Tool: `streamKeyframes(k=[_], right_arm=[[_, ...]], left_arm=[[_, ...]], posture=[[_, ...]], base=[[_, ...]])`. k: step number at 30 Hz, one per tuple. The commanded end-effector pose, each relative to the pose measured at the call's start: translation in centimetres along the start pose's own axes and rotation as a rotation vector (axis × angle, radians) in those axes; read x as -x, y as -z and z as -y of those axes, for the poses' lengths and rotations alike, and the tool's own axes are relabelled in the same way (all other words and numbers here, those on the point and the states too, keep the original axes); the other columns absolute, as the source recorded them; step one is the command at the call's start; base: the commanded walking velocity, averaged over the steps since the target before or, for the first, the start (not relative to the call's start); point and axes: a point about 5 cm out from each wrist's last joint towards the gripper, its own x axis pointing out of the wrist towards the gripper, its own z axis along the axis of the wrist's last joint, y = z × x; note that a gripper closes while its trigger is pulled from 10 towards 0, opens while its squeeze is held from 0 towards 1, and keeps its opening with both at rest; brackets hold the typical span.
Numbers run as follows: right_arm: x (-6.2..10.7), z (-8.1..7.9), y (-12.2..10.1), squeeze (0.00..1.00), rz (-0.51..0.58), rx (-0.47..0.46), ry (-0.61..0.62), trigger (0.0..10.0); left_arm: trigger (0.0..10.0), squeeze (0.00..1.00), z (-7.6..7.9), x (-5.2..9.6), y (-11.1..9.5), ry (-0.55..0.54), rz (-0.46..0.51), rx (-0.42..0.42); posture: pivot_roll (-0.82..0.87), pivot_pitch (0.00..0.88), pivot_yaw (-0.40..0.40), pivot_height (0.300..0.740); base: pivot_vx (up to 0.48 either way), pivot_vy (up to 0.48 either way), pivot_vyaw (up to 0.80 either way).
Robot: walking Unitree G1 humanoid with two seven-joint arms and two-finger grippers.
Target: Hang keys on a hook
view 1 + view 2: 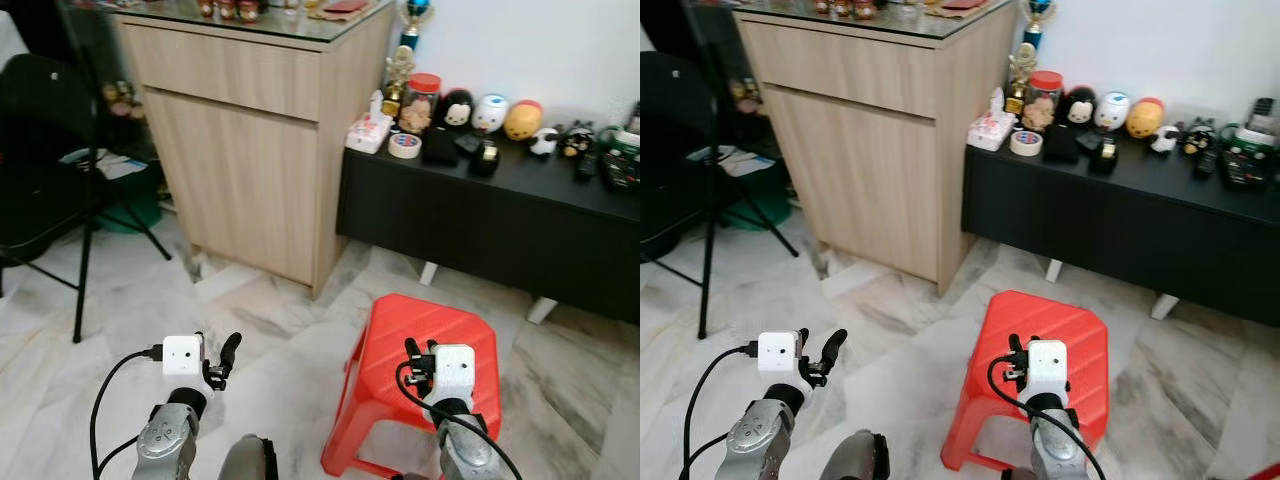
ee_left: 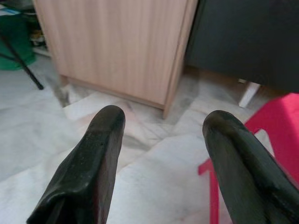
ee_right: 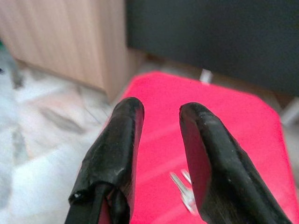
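Observation:
A small bunch of silver keys (image 3: 183, 188) lies on the seat of a red plastic stool (image 1: 400, 325). My right gripper (image 3: 161, 109) hovers just above that seat, its fingers slightly apart with nothing between them; the keys lie below, close to one finger. In the left eye view the right gripper (image 1: 415, 350) is over the stool's near half. My left gripper (image 1: 216, 352) is held open over the marble floor to the left of the stool, and its fingers (image 2: 100, 140) are wide apart.
A light wooden cabinet (image 1: 250, 150) stands ahead on the left. A low black bench (image 1: 480, 215) with toys, jars and a tape roll runs along the white wall. A black chair stands at the far left.

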Motion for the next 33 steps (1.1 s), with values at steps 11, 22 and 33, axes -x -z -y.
streamKeyframes(k=[11,22,33], right_arm=[[-0.3,1.4,0.8,0.00,-0.083,-0.141,0.139,10.0],[-0.8,0.8,-0.4,0.00,-0.040,-0.141,0.125,10.0],[-0.7,0.4,-0.7,0.00,-0.029,-0.137,0.112,10.0]], left_arm=[[10.0,0.00,0.2,-0.1,-0.2,0.021,-0.003,0.007],[10.0,0.00,0.3,-0.1,-0.1,0.019,-0.007,0.005],[10.0,0.00,0.2,-0.1,-0.1,0.016,-0.010,0.005]], posture=[[0.02,0.005,-0.047,0.640],[0.02,0.004,-0.048,0.640],[0.02,0.005,-0.048,0.640]], base=[[0.000,0.000,-0.26],[0.000,0.000,0.00],[0.000,0.000,0.00]])
